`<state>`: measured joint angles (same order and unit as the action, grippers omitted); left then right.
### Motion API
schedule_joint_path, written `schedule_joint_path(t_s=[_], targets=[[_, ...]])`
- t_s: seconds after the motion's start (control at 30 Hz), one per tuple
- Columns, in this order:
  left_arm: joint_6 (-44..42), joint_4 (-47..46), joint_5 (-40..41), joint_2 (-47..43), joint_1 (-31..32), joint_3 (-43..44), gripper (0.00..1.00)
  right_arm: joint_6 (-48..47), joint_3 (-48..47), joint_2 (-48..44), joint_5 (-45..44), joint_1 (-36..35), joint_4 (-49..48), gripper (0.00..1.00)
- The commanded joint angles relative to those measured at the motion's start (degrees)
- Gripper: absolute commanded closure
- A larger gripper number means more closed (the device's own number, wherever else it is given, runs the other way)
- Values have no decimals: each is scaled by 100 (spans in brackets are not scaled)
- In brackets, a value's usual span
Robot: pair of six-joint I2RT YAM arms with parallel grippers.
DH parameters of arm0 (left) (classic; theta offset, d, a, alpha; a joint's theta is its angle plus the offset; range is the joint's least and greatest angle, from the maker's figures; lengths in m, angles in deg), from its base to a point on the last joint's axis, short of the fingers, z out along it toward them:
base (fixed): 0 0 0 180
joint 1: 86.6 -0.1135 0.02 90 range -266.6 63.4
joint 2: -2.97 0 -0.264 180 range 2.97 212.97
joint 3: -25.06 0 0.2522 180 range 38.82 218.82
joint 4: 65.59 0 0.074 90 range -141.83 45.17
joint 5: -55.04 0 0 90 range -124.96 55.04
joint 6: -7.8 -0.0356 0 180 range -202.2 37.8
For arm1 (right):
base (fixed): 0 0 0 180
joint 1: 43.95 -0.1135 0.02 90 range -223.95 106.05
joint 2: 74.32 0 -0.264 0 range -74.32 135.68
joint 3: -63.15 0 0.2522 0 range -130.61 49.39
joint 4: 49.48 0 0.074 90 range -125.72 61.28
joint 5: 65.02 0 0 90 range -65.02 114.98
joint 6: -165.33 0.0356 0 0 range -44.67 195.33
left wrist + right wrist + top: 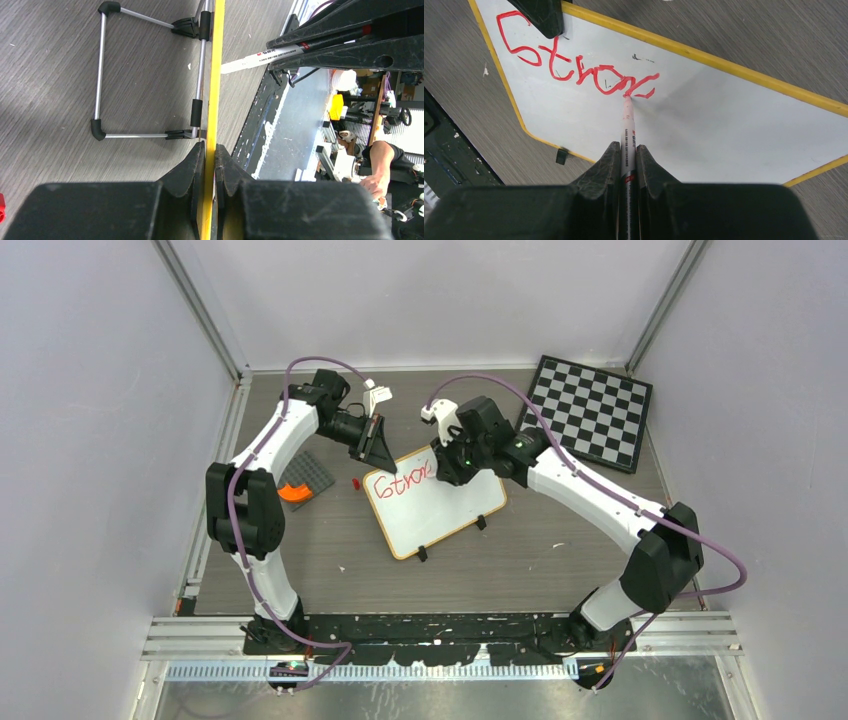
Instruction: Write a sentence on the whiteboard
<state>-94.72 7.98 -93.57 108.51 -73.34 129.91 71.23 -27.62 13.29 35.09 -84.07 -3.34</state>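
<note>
The whiteboard (440,512) lies tilted at the table's middle, white with a yellow-orange rim. My left gripper (372,445) is shut on its far left rim (210,100); the left wrist view shows the rim edge-on with the board's metal stand (101,75). My right gripper (447,465) is shut on a red marker (628,135). Its tip touches the board (704,125) at the end of the red writing. The sentence (574,67) reads "Stro" and then an x-like letter in one line, also visible from above (400,483). The marker also shows in the left wrist view (262,55).
A black-and-white checkered board (592,410) lies at the back right. A dark grey plate with an orange piece (300,486) sits at the left. A small red cap (357,482) lies beside the whiteboard's left corner.
</note>
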Motion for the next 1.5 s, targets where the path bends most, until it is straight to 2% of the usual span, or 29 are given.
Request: schedule_joint_path(t_s=[0.0,0.73,1.47], targets=[[3,101,17,-25,28,111,100,-176,73,-176,-304,33,-61,100],[-5,116,24,-7,33,144,100,-218,-658,58,-303,168,-21,100],[1,123,47,-17,29,150,100,-109,230,-190,-127,98,18,100]])
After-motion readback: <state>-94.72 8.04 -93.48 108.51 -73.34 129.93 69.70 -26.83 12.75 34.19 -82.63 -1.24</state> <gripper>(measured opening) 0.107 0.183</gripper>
